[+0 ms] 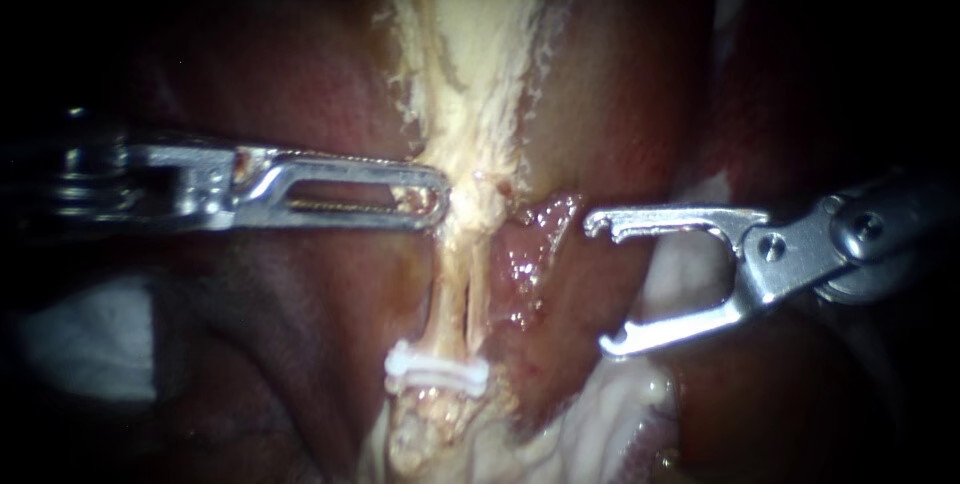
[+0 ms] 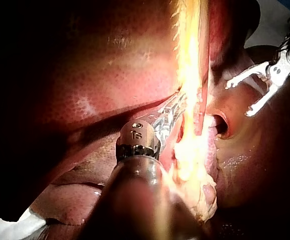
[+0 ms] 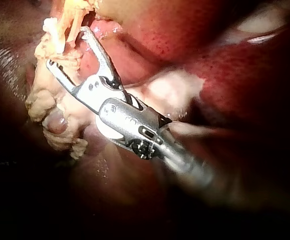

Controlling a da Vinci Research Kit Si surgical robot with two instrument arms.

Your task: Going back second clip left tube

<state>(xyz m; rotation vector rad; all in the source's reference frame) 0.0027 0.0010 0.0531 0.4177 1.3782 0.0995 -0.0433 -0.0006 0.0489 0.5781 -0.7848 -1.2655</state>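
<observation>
Low on upright tube (image 1: 456,294), white clip (image 1: 437,372) lies crosswise.

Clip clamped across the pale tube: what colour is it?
The small clip is white, clearest in the endoscope view.

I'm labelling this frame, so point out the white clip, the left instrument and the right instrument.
white clip (image 1: 437,372), endoscope view, the middle of its bar.
left instrument (image 1: 440,194), endoscope view, its very tip.
right instrument (image 1: 598,286), endoscope view, midway between its open, empty jaws.
</observation>
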